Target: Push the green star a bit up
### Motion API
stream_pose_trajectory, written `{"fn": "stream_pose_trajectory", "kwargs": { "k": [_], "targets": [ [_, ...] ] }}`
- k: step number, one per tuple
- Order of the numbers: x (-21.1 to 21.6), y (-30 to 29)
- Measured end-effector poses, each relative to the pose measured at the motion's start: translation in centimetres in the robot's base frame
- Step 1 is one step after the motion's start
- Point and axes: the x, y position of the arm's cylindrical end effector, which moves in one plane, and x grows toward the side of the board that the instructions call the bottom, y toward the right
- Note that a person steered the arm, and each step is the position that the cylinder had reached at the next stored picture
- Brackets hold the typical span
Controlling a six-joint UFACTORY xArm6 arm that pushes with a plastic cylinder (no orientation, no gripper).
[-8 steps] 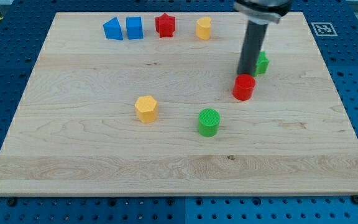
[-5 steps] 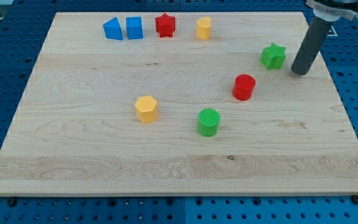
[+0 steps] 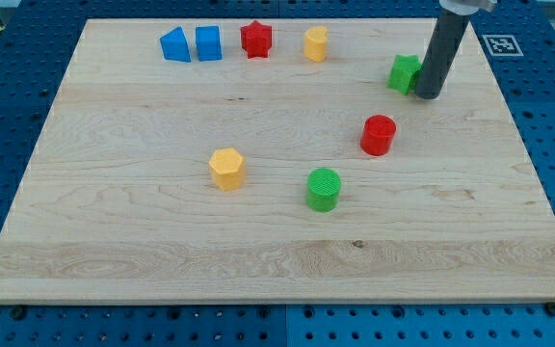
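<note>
Green star [image 3: 404, 72] has shifted up and left since a moment ago, so the push looks about done. My tip [image 3: 427, 95], touching its right side, holds nothing.

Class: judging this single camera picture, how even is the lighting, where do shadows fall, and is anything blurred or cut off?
Camera view: lighting is soft and even, no glare on the wooden board; blocks cast only faint shadows; all is sharp; the rod is cut off at the view's top, and my tip partly hides the green star.

Wooden board [image 3: 162, 241] on blue perforated table [image 3: 8, 106]; lighting seemingly even.
</note>
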Motion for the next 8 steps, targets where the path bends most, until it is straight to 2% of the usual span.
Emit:
{"fn": "stream_pose_trajectory", "kwargs": {
  "k": [2,4,6,7,8],
  "targets": [
    [-3.1,-1.5],
    [-3.4,-4.9],
    [-5.3,-4.9],
    [-5.3,-5.0],
    [-4.1,-8.4]
  ]
}}
